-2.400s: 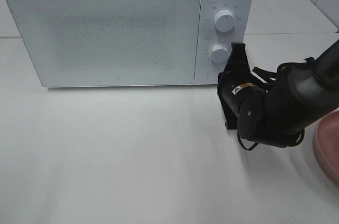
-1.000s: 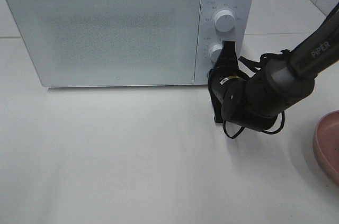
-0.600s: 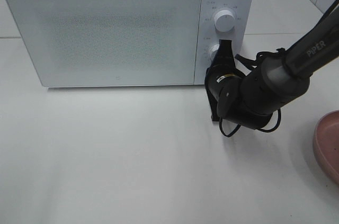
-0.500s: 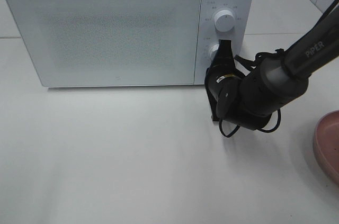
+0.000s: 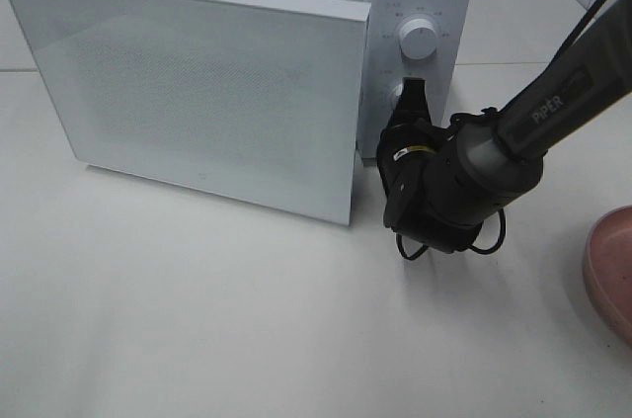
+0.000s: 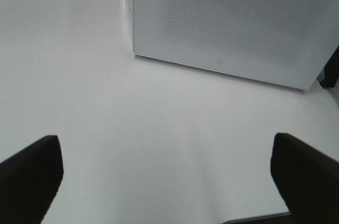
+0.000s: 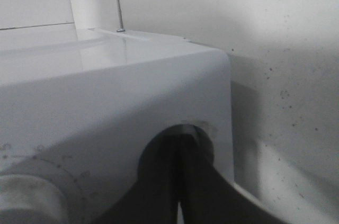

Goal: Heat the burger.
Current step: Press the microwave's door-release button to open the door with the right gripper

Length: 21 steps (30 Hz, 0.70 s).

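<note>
Right tool [image 5: 395,146]: fully closed with nothing between its fingers. The tips are pressed into a round button on the microwave's control panel [image 5: 434,3], low on the panel just beside the lower knob [image 7: 26,197].
Right wrist view: the two dark fingers [image 7: 164,181] lie flat against each other and meet the button at their tips.
Right arm [image 5: 553,107]: reaches in from the far right, across the table [image 5: 197,339], to the microwave's front.
Left tool [image 6: 164,139]: spread wide and holding nothing. I see its two fingers [image 6: 32,176] only in the left wrist view, hanging over bare table on the near side of the microwave.
Microwave door [image 5: 197,82]: ajar, with its left edge at the hinge and its right edge swung toward me. A thin dark gap shows along the top.
Door's near right corner: just beside the right tool, and I cannot tell whether they touch.
Upper knob [image 5: 418,40]: uncovered, above the right tool.
Pink plate [image 5: 610,270]: at the right edge of the table, well apart from the microwave — only part of its rim is in frame.
Burger: I cannot tell where it is — none of my three views shows it.
</note>
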Each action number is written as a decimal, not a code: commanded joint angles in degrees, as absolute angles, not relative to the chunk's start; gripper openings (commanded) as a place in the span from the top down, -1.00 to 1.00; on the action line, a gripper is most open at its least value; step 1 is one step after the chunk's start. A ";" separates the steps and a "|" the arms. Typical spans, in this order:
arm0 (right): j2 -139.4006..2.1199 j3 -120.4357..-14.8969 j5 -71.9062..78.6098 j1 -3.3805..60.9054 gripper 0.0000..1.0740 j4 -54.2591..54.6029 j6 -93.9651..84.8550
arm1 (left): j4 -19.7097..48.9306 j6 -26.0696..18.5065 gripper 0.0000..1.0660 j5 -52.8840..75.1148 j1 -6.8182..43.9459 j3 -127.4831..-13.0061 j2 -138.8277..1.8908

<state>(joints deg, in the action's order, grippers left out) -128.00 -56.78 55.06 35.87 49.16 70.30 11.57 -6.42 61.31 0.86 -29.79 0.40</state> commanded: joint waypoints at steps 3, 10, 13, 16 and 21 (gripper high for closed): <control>-127.25 -62.45 69.50 33.46 1.00 42.40 70.24 | 11.57 -6.25 -0.87 61.59 0.57 -29.62 0.40; -126.45 -61.08 66.06 33.52 1.00 42.40 70.24 | 11.57 -6.25 -0.87 61.59 0.57 -29.62 0.40; -125.71 -59.19 63.60 33.63 1.00 41.83 70.53 | 11.57 -6.25 -0.87 61.59 0.57 -29.62 0.40; -125.36 -58.21 62.22 33.63 1.00 40.74 71.73 | 11.57 -6.25 -0.87 61.59 0.57 -29.62 0.40; -123.87 -56.32 58.79 33.63 1.00 39.53 72.08 | 11.57 -6.25 -0.87 61.59 0.57 -29.62 0.40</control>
<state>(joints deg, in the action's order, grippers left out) -125.88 -54.60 52.37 34.66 44.63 71.85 11.57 -6.42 61.31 0.86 -29.79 0.40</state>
